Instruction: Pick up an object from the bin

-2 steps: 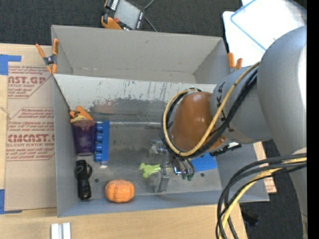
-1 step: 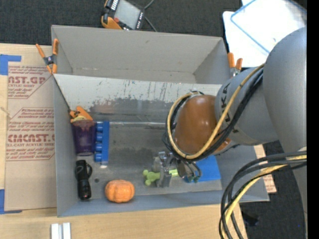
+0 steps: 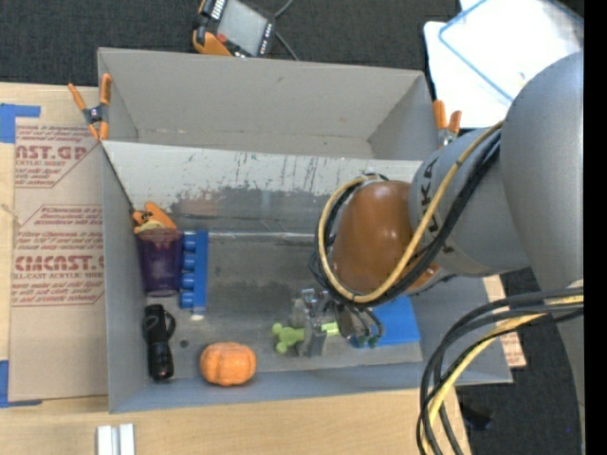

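The fingers (image 3: 313,322) are down at a small, knobbly lime-green toy (image 3: 285,336) on the bin (image 3: 248,278) floor; their spread cannot be told.

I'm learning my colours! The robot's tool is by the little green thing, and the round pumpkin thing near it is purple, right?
Not quite: the camera view shows the round pumpkin thing is orange, not purple. The tool is by the little green thing.

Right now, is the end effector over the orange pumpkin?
No, the end effector is at a green toy, right of the orange pumpkin.
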Available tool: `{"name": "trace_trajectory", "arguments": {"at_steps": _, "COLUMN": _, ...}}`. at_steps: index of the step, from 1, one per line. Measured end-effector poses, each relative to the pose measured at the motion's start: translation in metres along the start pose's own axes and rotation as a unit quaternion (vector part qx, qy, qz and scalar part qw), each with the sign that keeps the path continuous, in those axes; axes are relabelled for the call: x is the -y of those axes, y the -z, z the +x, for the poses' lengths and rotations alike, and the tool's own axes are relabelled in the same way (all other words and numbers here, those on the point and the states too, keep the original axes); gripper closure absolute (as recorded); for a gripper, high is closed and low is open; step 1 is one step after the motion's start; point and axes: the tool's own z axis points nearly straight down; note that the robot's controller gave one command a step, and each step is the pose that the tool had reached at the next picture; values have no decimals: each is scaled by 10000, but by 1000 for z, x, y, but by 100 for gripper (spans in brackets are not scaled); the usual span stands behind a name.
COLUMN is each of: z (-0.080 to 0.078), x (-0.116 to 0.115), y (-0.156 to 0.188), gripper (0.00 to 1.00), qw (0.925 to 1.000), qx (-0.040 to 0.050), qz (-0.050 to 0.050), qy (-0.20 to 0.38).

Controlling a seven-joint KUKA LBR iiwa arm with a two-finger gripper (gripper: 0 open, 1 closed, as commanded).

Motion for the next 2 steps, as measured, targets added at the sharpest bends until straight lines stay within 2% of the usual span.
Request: {"name": "trace_trajectory", "arguments": {"at_steps": 2, "z": 1, "x": -1, "y": 21, "gripper": 100, "qw": 10000, "qx": -21, "qz": -1, "qy": -1}}
